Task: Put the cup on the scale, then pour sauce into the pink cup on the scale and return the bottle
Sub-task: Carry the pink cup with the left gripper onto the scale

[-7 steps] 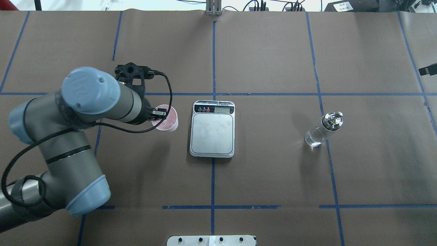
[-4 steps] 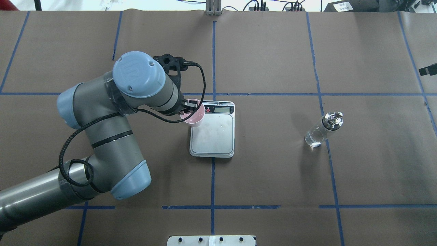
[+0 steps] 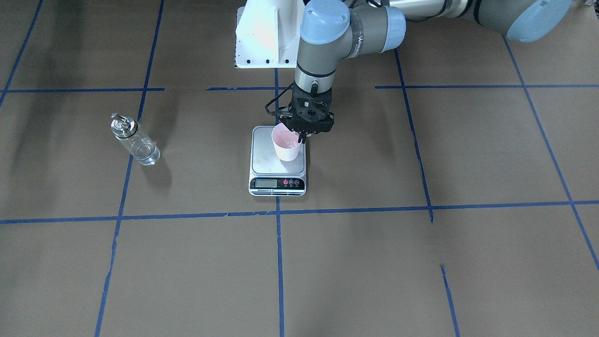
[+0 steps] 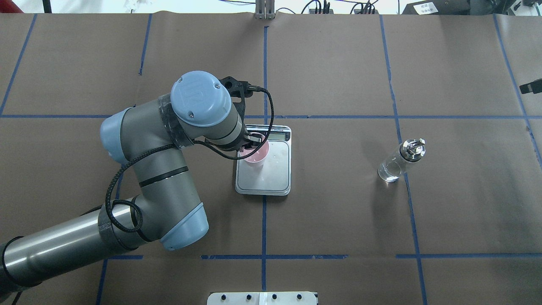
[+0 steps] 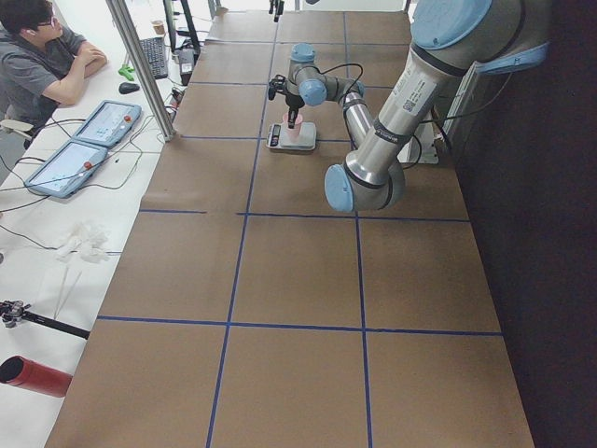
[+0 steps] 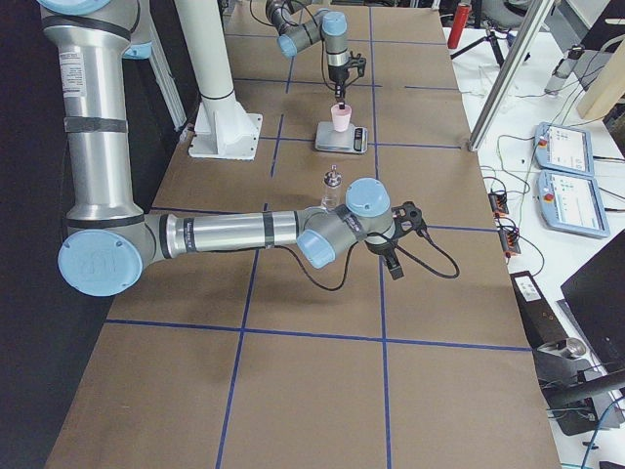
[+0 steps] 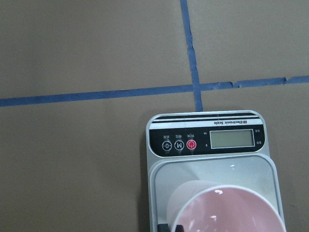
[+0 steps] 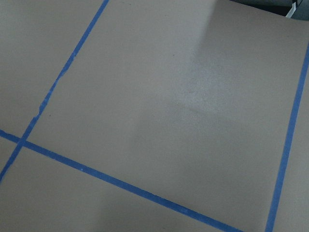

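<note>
The pale pink cup [image 3: 285, 149] is upright on or just above the silver plate of the scale [image 3: 264, 157]; I cannot tell if it touches. My left gripper [image 3: 302, 136] is shut on the cup's rim, one finger inside and one outside. The overhead view shows the cup [image 4: 257, 156] over the left half of the scale [image 4: 275, 171], under my left gripper [image 4: 250, 142]. The left wrist view shows the cup's rim [image 7: 227, 205] and the scale's display strip [image 7: 212, 140]. The glass bottle [image 4: 400, 162] stands alone far right. My right gripper [image 6: 394, 264] hovers beyond it; it is empty, but I cannot tell whether it is open or closed.
Blue tape lines cross the brown table cover. The white robot base [image 3: 266, 37] stands behind the scale. An operator [image 5: 37, 56] sits at a side table with tablets [image 5: 84, 140]. A red cylinder [image 5: 33, 375] lies beside the table's near end.
My left arm has carried the cup to the right, from the table left of the scale to over the scale's plate. The bottle has not moved.
</note>
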You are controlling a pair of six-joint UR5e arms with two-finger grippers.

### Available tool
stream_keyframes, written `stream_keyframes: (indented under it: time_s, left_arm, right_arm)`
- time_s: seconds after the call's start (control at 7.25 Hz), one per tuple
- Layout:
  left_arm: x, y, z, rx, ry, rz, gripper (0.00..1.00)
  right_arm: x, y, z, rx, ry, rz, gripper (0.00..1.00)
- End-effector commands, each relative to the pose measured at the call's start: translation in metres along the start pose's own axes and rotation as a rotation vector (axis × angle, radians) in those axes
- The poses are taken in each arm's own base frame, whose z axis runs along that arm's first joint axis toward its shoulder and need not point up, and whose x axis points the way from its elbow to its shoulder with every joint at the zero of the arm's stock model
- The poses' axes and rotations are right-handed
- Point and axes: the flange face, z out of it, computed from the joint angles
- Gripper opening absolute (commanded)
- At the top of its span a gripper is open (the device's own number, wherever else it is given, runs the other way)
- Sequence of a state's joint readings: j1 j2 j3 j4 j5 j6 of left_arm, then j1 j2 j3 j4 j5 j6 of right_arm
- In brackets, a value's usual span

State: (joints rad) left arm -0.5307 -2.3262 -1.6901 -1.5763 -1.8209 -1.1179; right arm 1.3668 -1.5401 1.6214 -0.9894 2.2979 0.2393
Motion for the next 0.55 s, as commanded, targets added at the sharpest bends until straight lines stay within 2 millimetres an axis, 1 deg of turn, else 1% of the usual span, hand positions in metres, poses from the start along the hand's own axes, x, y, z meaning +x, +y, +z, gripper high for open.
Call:
stream_keyframes:
  time_s: [0.0,0.14,0.28,0.41]
  left_arm:
    - [0.0069,0.0078,0.0033,-0.012,0.005,0.013,0.00]
    - [0.0063,0.0083,0.0045,-0.017,0.006,0.012,0.12]
    - [0.0058,0.0088,0.0045,-0.020,0.007,0.012,0.37]
    - [0.0042,0.0093,0.0051,-0.017,0.009,0.013,0.75]
  right_arm:
    - [0.0000,0.0000,0.0000,0.000,0.000,0.000,1.00]
    - [0.0000,0.0000,0.0000,0.000,0.000,0.000,1.00]
    - [0.0000,0.0000,0.0000,0.000,0.000,0.000,1.00]
    - [0.0000,0.0000,0.0000,0.000,0.000,0.000,1.00]
